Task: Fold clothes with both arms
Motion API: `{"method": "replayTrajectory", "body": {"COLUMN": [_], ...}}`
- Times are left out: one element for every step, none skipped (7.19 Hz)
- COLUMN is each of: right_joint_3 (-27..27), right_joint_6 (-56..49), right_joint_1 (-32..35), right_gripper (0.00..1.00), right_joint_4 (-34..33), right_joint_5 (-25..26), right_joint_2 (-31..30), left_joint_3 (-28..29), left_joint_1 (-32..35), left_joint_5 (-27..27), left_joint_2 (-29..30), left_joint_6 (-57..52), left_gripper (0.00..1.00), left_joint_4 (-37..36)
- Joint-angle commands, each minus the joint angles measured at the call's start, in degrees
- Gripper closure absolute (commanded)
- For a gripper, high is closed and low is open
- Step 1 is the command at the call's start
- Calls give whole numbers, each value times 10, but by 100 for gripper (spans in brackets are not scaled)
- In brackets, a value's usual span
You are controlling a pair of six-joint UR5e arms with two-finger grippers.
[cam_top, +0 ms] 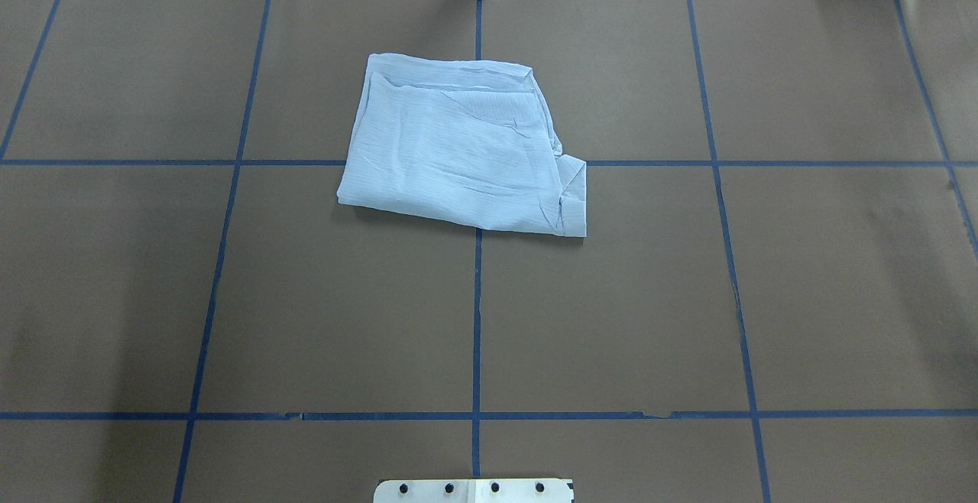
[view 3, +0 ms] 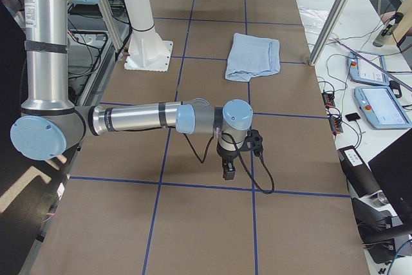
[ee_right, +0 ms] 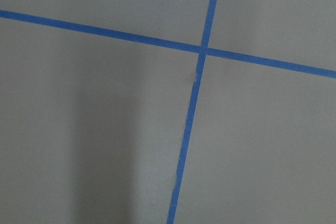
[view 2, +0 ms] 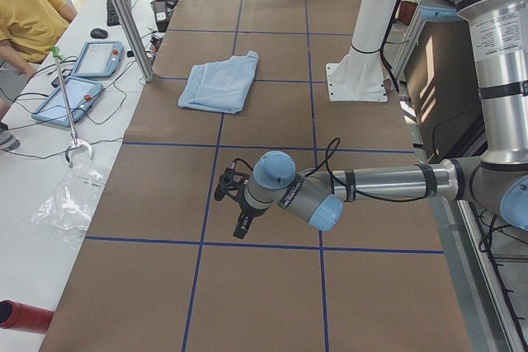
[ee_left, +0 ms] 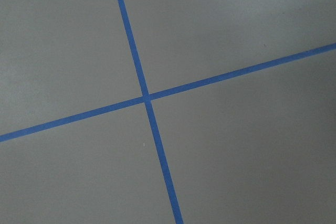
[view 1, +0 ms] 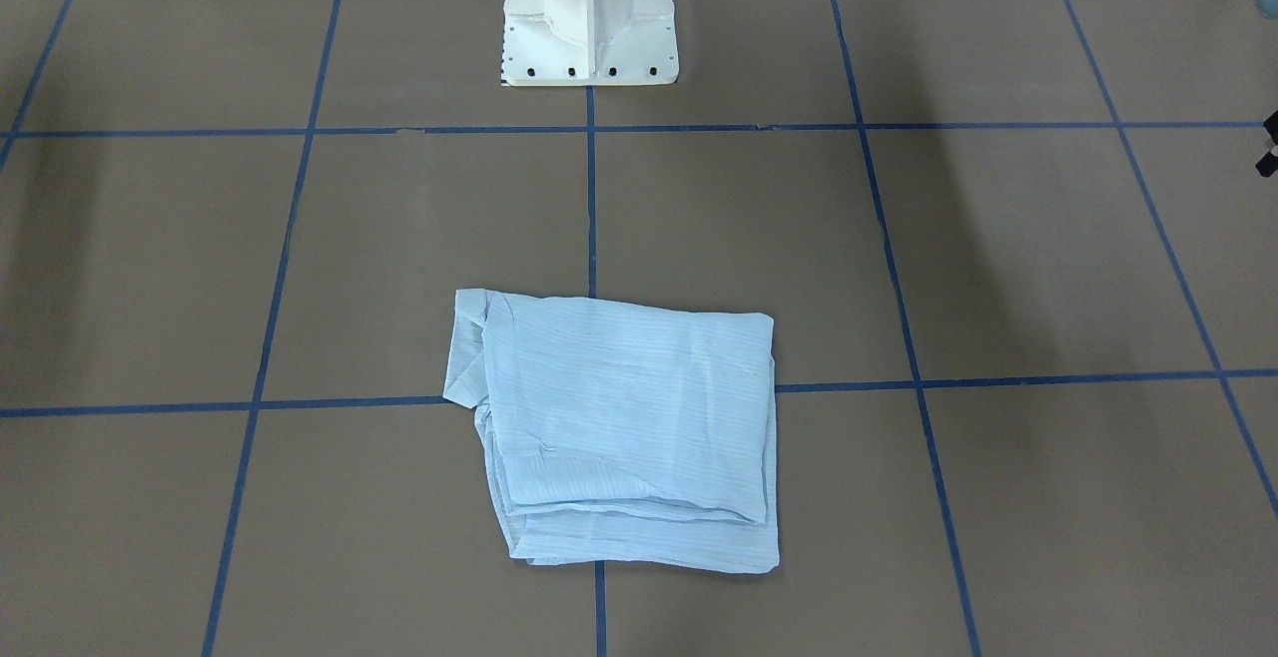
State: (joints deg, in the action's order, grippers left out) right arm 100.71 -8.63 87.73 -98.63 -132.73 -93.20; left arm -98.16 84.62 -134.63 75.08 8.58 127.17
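The light blue striped shirt (view 1: 619, 427) lies folded into a rough rectangle on the brown table, across the centre tape line; it also shows in the overhead view (cam_top: 458, 151) and both side views (view 2: 219, 84) (view 3: 253, 57). My left arm (view 2: 371, 183) reaches low over the table, its black gripper (view 2: 239, 218) pointing down, far from the shirt. My right arm (view 3: 141, 117) does the same, its gripper (view 3: 228, 170) also far from the shirt. Both grippers are open. Both wrist views show only bare table and tape.
The white pedestal base (view 1: 589, 18) stands at the table's robot side. Blue tape lines (cam_top: 477, 319) grid the brown table. A side bench holds tablets (view 2: 82, 80) and cables beside a metal post (view 2: 128, 18). A person in yellow (view 2: 25, 14) sits there.
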Motion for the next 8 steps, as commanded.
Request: {"method": "replayTrajectory", "body": {"right_joint_3": [-2, -4, -2, -4, -4, -4, -4, -4], "right_joint_6": [5, 5, 5, 5, 5, 5, 5, 5], "right_joint_1": [8, 8, 9, 9, 9, 9, 9, 9], "right_gripper": [0, 0, 0, 0, 0, 0, 0, 0], "right_joint_4": [-1, -2, -2, -2, -2, -2, -2, -2], "right_joint_5": [0, -3, -3, -3, -3, -3, -3, -4], "right_joint_2": [-1, -1, -1, -1, -1, -2, -2, -6], "left_joint_3": [-7, -5, -3, -7, -8, -9, -8, -7], "left_joint_1": [0, 0, 0, 0, 0, 0, 0, 0], "left_joint_5": [-2, -2, -2, -2, -3, -4, 1, 3], "left_joint_2": [-2, 0, -3, -6, -8, -8, -8, -9], "left_joint_6": [1, 1, 0, 0, -1, -1, -1, 1], "left_gripper": [0, 0, 0, 0, 0, 0, 0, 0], "left_joint_4": [3, 2, 3, 3, 3, 3, 4, 2]}}
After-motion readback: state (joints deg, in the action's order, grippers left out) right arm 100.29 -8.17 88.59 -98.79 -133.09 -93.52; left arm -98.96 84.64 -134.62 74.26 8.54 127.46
